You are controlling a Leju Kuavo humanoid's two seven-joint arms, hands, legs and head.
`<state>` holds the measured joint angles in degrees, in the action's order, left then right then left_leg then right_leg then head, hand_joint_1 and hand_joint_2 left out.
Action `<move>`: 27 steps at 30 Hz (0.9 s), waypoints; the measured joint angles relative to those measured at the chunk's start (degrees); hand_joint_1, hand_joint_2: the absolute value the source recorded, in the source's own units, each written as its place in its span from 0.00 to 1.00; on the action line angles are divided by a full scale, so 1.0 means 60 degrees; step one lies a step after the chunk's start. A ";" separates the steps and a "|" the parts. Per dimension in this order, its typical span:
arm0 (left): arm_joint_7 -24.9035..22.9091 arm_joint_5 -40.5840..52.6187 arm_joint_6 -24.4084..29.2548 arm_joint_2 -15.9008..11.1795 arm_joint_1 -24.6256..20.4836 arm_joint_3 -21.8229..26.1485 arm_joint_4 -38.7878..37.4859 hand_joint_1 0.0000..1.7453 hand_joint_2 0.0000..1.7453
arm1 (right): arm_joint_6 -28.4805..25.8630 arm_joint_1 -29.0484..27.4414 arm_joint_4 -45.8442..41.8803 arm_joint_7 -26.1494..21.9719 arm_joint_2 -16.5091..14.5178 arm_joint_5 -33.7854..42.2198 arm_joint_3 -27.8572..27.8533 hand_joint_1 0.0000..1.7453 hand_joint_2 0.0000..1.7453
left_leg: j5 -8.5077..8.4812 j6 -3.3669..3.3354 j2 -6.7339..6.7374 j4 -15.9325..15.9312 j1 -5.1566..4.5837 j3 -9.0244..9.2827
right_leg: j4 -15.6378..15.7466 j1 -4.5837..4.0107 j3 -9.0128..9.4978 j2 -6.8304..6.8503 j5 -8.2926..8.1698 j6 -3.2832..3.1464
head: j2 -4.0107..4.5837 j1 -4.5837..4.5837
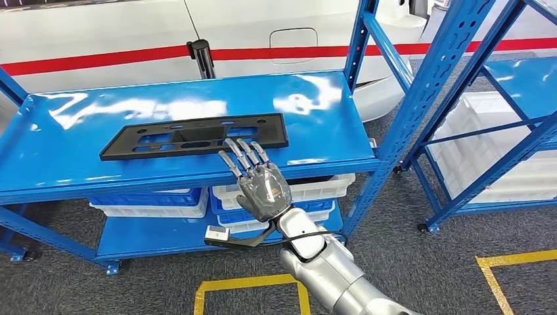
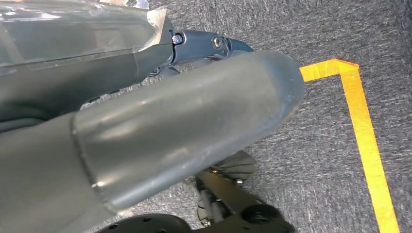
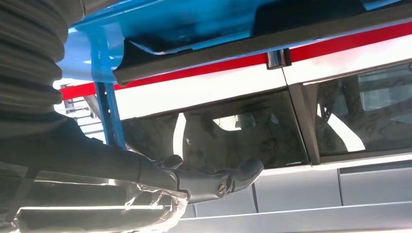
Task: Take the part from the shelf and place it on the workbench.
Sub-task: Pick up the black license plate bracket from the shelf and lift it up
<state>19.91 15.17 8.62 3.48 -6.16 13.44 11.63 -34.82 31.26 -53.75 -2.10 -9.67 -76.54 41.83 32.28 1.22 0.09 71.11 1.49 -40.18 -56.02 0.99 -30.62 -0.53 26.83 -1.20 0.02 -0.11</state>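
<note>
The part point(image 1: 197, 136) is a long flat black plastic panel with cut-outs, lying on the top board of the blue shelf point(image 1: 79, 164). My right hand point(image 1: 257, 182) reaches up from below right with its fingers point(image 1: 242, 155) spread and straight. Their tips are over the panel's near right edge, and nothing is held. In the right wrist view the right hand point(image 3: 145, 170) extends dark fingers point(image 3: 218, 182) near the blue shelf board point(image 3: 160, 19). My left hand point(image 2: 160, 126) hangs over the grey carpet, thumb and fingers extended, holding nothing.
White and blue bins point(image 1: 315, 190) sit on the lower shelf level. A second blue rack point(image 1: 460, 79) with white crates point(image 1: 486, 144) stands to the right. A white vehicle behind a red barrier belt is behind the shelf. Yellow tape point(image 1: 249, 283) marks the carpet.
</note>
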 joint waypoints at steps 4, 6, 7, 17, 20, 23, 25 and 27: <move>0.0000 0.0000 -0.0003 -0.0002 -0.0005 -0.0001 -0.0015 0.00 0.00 | 0.0011 0.0018 0.0004 -0.0004 -0.0025 0.0019 0.0002 0.00 1.00 | -0.1384 -0.0083 0.0008 -0.2154 -0.0014 0.0677 | 0.0036 -0.0023 0.0409 -0.0040 0.0324 0.0156 | 0.0000 0.0005; -0.0002 0.0000 -0.0008 -0.0001 -0.0006 -0.0001 -0.0031 0.00 0.00 | 0.0025 0.0032 0.0008 -0.0004 -0.0038 0.0031 0.0004 0.00 1.00 | -0.1340 -0.0213 0.0004 -0.2323 -0.0092 0.0772 | 0.0032 -0.0073 0.0493 -0.0047 0.0394 0.0292 | 0.0000 -0.0002; -0.0002 0.0000 -0.0009 -0.0002 -0.0007 0.0000 -0.0033 0.00 0.00 | 0.0028 0.0038 0.0006 -0.0005 -0.0045 0.0034 0.0004 0.00 1.00 | -0.1358 -0.0295 -0.0007 -0.2354 -0.0109 0.0844 | 0.0003 -0.0098 0.0522 -0.0047 0.0416 0.0359 | 0.0000 0.0002; 0.0004 0.0037 -0.0010 0.0005 -0.0022 0.0005 -0.0036 0.00 0.00 | 0.0030 -0.0014 0.0007 -0.0007 0.0002 0.0066 0.0005 0.00 1.00 | -0.0985 -0.0585 -0.0087 -0.2455 -0.0159 0.1497 | -0.1695 -0.0107 -0.1249 0.0010 0.0393 0.0547 | 0.0000 -0.0047; 0.0003 0.0071 -0.0007 0.0015 -0.0040 0.0005 -0.0045 0.00 0.00 | 0.0030 -0.0007 0.0015 -0.0007 0.0001 0.0065 0.0005 0.00 1.00 | -0.0777 -0.0453 -0.0103 -0.2468 -0.0181 0.1705 | -0.0226 -0.0168 -0.0736 0.0069 -0.0295 0.0419 | 0.0000 -0.0055; 0.0001 0.0082 0.0001 0.0012 -0.0054 0.0006 -0.0048 0.00 0.00 | 0.0027 -0.0003 0.0017 -0.0008 -0.0021 0.0065 0.0009 0.00 1.00 | -0.0702 -0.0290 -0.0078 -0.2320 -0.0170 0.1742 | -0.0096 -0.0131 -0.0577 0.0068 -0.0328 0.0146 | 0.0000 -0.0036; 0.0003 0.0093 0.0003 0.0014 -0.0063 0.0005 -0.0048 0.00 0.00 | 0.0019 -0.0001 0.0015 -0.0019 -0.0055 0.0065 0.0011 0.00 1.00 | -0.0510 -0.0205 -0.0057 -0.1909 -0.0133 0.1614 | -0.0063 -0.0060 -0.0386 0.0061 -0.0343 0.0035 | 0.0000 -0.0021; 0.0004 0.0102 0.0005 0.0018 -0.0081 0.0003 -0.0049 0.00 0.00 | 0.0007 -0.0006 0.0013 -0.0102 -0.0092 0.0112 0.0012 0.00 1.00 | -0.0042 -0.0096 -0.0045 -0.0924 -0.0097 0.1063 | -0.0049 -0.0055 -0.0301 0.0061 -0.0285 -0.0047 | 0.0000 -0.0004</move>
<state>19.93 15.78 8.65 3.58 -6.64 13.45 11.33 -34.77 31.22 -53.67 -2.71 -10.22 -75.87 41.91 32.03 0.65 -0.18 65.56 0.91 -33.81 -56.31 0.66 -32.43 -0.17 25.12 -1.48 0.02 -0.14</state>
